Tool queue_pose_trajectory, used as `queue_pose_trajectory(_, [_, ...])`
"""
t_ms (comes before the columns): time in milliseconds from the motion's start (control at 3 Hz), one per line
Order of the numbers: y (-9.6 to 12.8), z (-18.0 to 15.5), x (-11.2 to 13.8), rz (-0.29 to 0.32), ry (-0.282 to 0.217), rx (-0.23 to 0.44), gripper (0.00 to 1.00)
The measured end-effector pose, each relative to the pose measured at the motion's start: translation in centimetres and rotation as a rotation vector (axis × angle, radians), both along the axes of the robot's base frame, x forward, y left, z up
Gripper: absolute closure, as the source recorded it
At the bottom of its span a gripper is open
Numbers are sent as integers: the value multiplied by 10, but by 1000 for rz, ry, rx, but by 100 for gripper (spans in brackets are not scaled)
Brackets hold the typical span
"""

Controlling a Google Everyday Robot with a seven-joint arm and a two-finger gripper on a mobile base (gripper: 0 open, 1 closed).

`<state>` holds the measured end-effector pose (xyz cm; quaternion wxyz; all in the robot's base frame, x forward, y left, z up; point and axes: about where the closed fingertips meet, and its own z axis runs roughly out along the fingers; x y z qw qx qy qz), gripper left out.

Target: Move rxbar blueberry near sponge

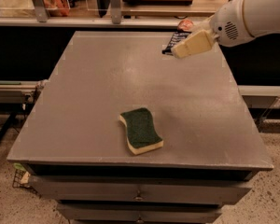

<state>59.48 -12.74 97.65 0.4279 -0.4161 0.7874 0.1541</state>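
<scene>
Hovering gripper, far-right of grey table, speckled floor

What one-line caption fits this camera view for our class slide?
Gripper over the table's far-right part holding the rxbar blueberry; sponge lies near the front edge.

Bare tabletop lies between the tool at the far-right edge and the sponge.

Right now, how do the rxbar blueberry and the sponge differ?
The sponge lies fully visible near the table's front edge; the rxbar blueberry is held in the air, partly hidden behind the gripper. The sponge is green over yellow; the rxbar blueberry is dark. Only the sponge lies flat.
</scene>
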Motion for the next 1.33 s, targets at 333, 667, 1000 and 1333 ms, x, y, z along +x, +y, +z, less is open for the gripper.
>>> queue_pose_trajectory(333, [0, 0, 0, 0, 0, 0, 100])
queue_pose_trajectory(667, [5, -10, -5, 81, 27, -21, 100])
queue_pose_trajectory(1000, [-7, -28, -37, 168, 80, -58, 100])
queue_pose_trajectory(1333, [-18, -52, -73, 264, 143, -98, 100])
